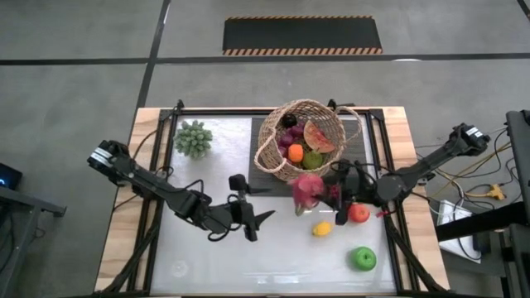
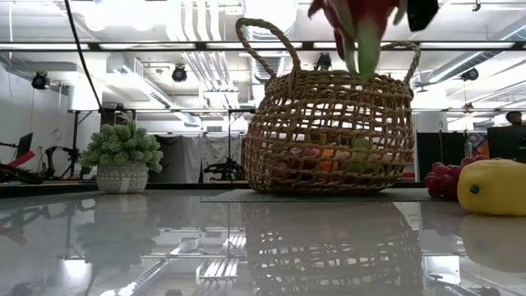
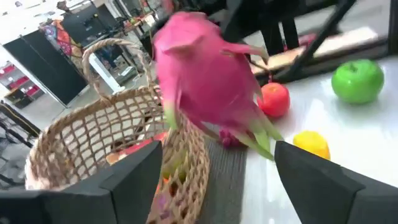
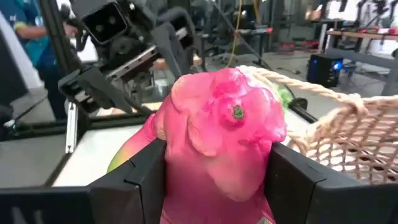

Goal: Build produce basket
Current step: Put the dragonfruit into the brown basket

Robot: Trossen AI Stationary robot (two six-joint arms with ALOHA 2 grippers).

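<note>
We see the pink dragon fruit (image 1: pixel 307 189) pinched in the right hand (image 1: pixel 325 195), off the bench (image 1: pixel 215 265), just beside the basket (image 1: pixel 273 157) rim. The basket, on a dark mat (image 1: pixel 258 141), holds an orange (image 1: pixel 295 152), a watermelon slice (image 1: pixel 320 136) and plums (image 1: pixel 295 132). A lemon (image 1: pixel 321 228), tomato (image 1: pixel 358 213) and green apple (image 1: pixel 363 258) lie nearby. Our left hand (image 1: pixel 258 202), fingers spread and empty, faces the fruit. A potted plant (image 1: pixel 192 138) stands well apart.
</note>
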